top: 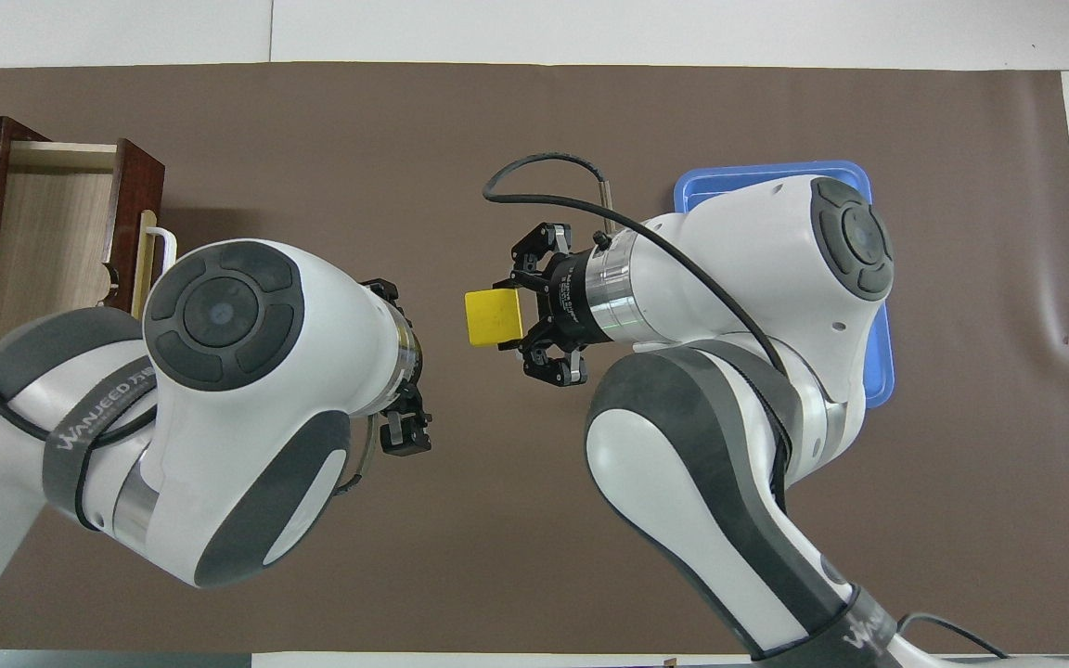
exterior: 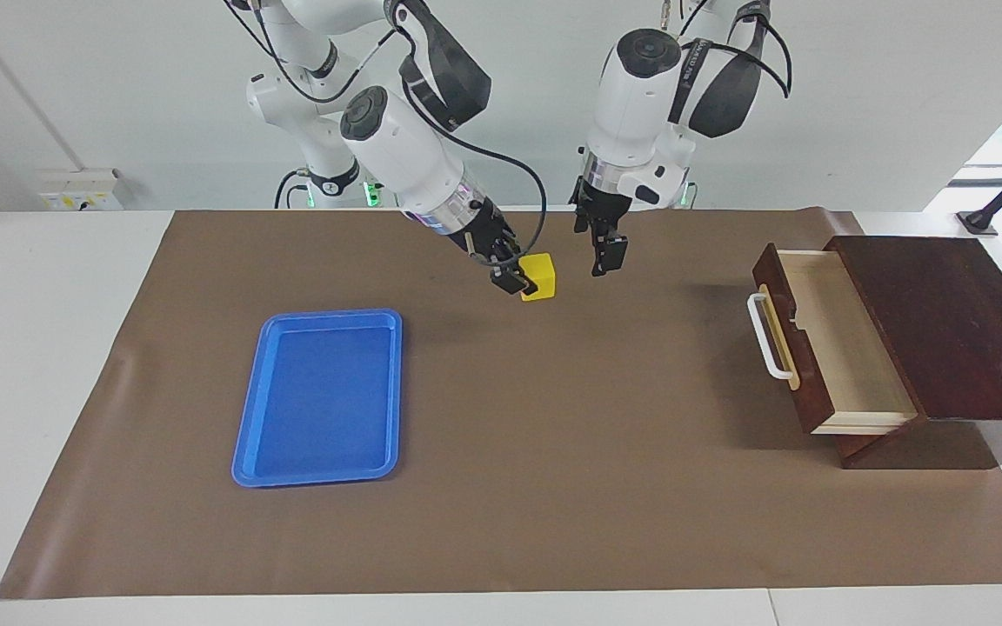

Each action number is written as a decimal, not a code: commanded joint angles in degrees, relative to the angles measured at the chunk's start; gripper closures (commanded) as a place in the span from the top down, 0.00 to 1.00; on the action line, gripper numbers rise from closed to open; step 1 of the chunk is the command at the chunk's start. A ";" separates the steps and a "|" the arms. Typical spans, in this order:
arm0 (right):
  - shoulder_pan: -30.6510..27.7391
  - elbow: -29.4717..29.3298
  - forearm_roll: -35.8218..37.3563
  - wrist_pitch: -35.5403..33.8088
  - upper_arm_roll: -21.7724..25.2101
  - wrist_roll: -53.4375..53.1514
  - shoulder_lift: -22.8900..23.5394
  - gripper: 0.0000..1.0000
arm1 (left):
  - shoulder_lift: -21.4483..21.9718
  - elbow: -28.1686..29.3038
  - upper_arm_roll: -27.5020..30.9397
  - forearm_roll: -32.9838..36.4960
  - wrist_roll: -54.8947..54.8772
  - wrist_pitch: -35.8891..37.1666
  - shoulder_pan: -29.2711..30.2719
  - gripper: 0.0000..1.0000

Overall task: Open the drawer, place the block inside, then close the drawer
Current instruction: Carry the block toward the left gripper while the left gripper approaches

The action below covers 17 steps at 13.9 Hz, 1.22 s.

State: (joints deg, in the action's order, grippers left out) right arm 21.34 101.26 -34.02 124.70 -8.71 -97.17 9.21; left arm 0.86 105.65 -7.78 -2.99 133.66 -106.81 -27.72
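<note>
The drawer (exterior: 823,339) stands pulled out of its dark wooden box (exterior: 945,326) at the left arm's end of the table; in the facing view it sits at about three o'clock. Its pale wood interior shows nothing in it, and its white bar handle (exterior: 764,337) faces the middle of the table. The blue tray (exterior: 321,397) lies flat toward the right arm's end, at about eight o'clock in that view, and also holds nothing.

The block (exterior: 541,276) is in neither container. It hangs in the air over the brown mat (exterior: 553,487), near the table's middle at about twelve o'clock in the facing view, clamped between the fingers of the right gripper (exterior: 515,280), which reaches in slantwise from the tray's end. The left gripper (exterior: 603,258) hangs just beside the block, toward the drawer's end, pointing down with its fingers spread apart and nothing between them; a small gap separates it from the block.

In the overhead view the left arm's bulky wrist covers most of its own gripper, and the right arm (top: 757,278) hides part of the tray. The mat between the block and the drawer lies bare.
</note>
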 commanded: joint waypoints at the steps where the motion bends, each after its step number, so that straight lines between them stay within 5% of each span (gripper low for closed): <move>1: 1.16 -1.06 2.37 -0.42 -0.25 -2.23 1.08 0.00 | 0.29 1.05 1.02 -0.09 4.32 -4.53 -2.87 1.00; 4: 0.98 -1.15 2.64 -1.30 -0.16 -4.95 1.08 0.00 | -4.89 -5.61 1.19 -0.09 4.42 -4.28 -2.43 1.00; 15: 0.54 -1.24 2.55 -1.83 -0.16 -5.66 1.08 0.00 | -8.25 -8.09 0.93 2.81 0.90 -4.10 -4.36 1.00; 16: 0.45 -1.24 2.55 -1.83 -0.25 -5.66 1.08 0.00 | -8.16 -8.09 0.93 2.73 0.90 -4.10 -4.80 0.99; 17: 0.45 -1.24 2.55 -1.83 -0.25 -5.66 1.08 0.00 | -8.16 -7.92 0.84 2.72 0.90 -3.76 -4.89 0.84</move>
State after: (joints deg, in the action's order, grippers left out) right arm 22.32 101.25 -32.36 123.93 -8.63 -101.14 9.85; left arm -6.72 98.58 -7.59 -1.11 135.09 -111.12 -31.38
